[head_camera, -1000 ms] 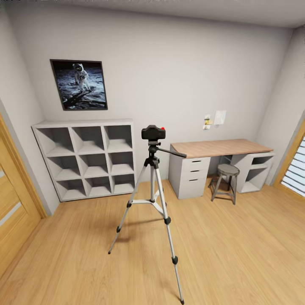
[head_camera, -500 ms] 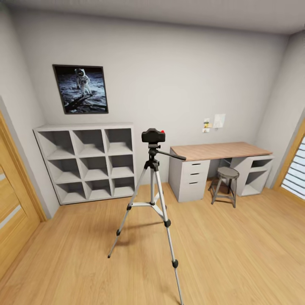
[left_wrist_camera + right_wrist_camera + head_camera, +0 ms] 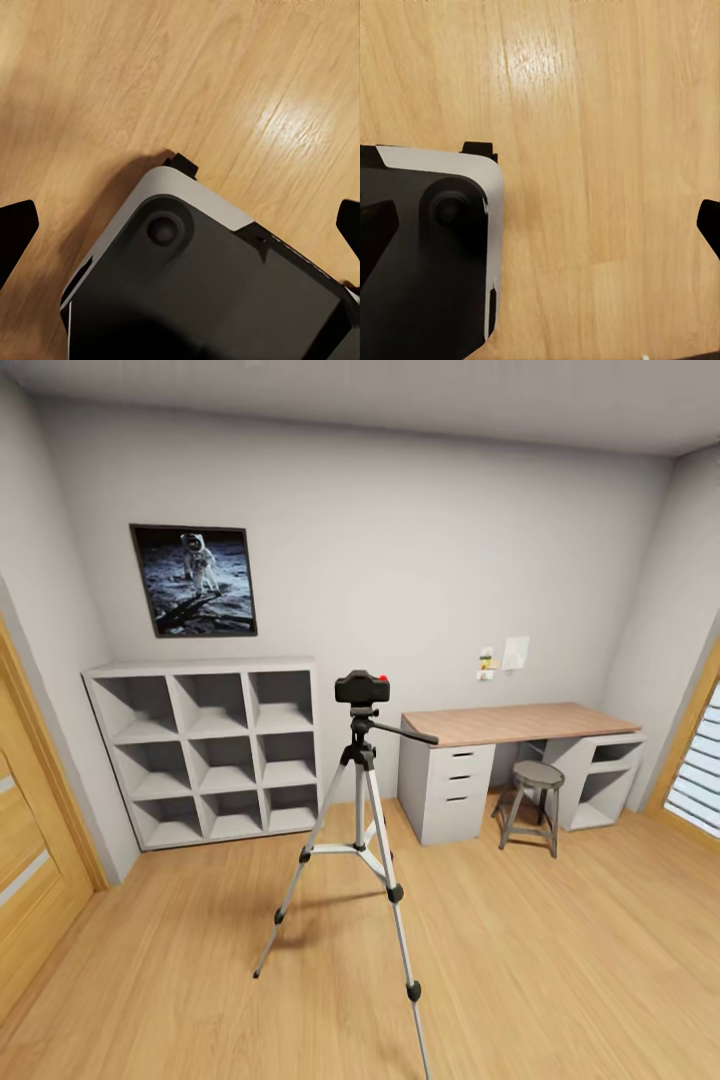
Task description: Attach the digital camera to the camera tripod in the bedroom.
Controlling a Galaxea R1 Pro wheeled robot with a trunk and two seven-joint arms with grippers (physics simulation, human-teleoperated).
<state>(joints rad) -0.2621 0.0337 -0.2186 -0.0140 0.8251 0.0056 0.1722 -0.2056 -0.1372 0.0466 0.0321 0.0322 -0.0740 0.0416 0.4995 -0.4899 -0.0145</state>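
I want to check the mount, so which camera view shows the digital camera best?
The head view: the digital camera sits atop the camera tripod. Both wrist views look down at wood floor and the robot's base.

Small black boxy digital camera (image 3: 361, 687) w/ red button on top sits upright on the black head of the camera tripod (image 3: 357, 840). Tripod stands mid-room on light wood plank floor, 3 silver telescopic legs spread wide, black joints & feet; long black pan handle sticks out sideways from the head. Bedroom (image 3: 420, 560) has pale grey walls.
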